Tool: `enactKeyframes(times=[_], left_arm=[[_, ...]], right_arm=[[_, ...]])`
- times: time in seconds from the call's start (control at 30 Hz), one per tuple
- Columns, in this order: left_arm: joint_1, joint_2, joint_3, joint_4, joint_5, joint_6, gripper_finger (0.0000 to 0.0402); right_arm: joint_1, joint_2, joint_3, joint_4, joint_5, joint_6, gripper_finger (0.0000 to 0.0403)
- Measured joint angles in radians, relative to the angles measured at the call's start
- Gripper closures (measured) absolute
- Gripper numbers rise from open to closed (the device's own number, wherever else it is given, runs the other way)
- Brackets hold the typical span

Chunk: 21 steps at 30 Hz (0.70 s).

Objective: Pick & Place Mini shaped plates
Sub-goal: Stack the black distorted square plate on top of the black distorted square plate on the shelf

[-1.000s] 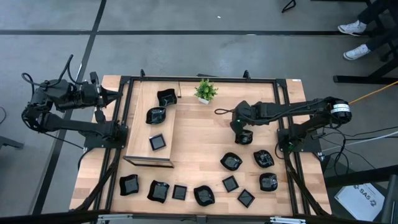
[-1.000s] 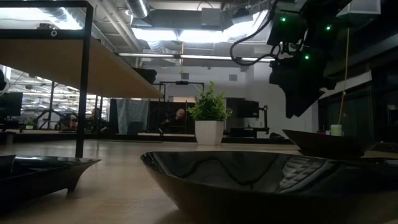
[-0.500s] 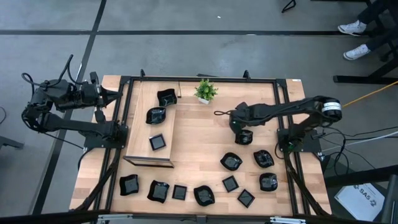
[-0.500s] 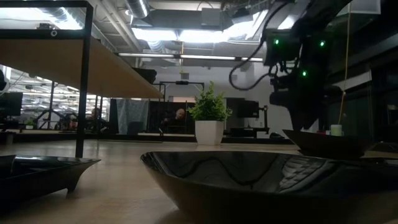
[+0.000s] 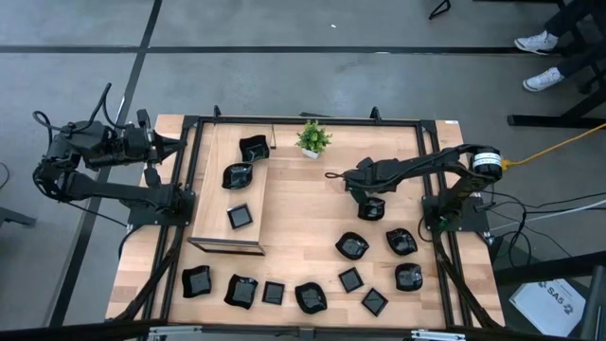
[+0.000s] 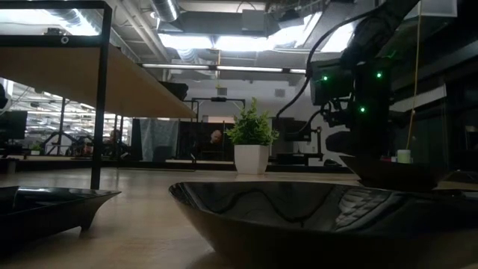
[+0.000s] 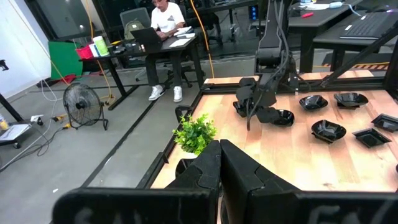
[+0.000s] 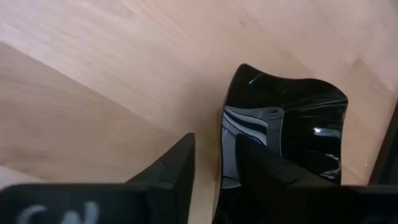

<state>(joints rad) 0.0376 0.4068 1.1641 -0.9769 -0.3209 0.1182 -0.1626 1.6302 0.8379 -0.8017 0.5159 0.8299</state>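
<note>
From above, we are seeing the right end effector [image 5: 370,201] reaching down over a black plate [image 5: 372,208] near the middle of the table [image 5: 303,199], while other black plates [image 5: 352,246] are lying along the near edge and the left end effector [image 5: 173,144] is waiting at the table's left edge — fingers pressed together. In the right wrist view its two fingers [image 8: 177,165] are straddling the plate's [image 8: 292,124] rim — one outside, one inside, narrowly spread.

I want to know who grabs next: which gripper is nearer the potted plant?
Right. The right gripper works at a black plate in front and to the right of the potted plant; the left gripper waits off the table's far-left edge.
</note>
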Motion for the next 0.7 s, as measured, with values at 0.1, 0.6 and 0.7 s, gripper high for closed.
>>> enactKeyframes(times=[0.1,0.6,0.7], left_arm=[[0.0,0.0,0.0,0.0,0.0,0.0,0.0398],[0.0,0.0,0.0,0.0,0.0,0.0,0.0398],[0.0,0.0,0.0,0.0,0.0,0.0,0.0398]], right_arm=[[0.001,0.0,0.0,0.0,0.005,-0.001,0.0325],[0.001,-0.079,0.0,-0.062,-0.019,-0.125,0.0397],[0.001,-0.123,0.002,-0.065,-0.023,-0.159,0.0396]])
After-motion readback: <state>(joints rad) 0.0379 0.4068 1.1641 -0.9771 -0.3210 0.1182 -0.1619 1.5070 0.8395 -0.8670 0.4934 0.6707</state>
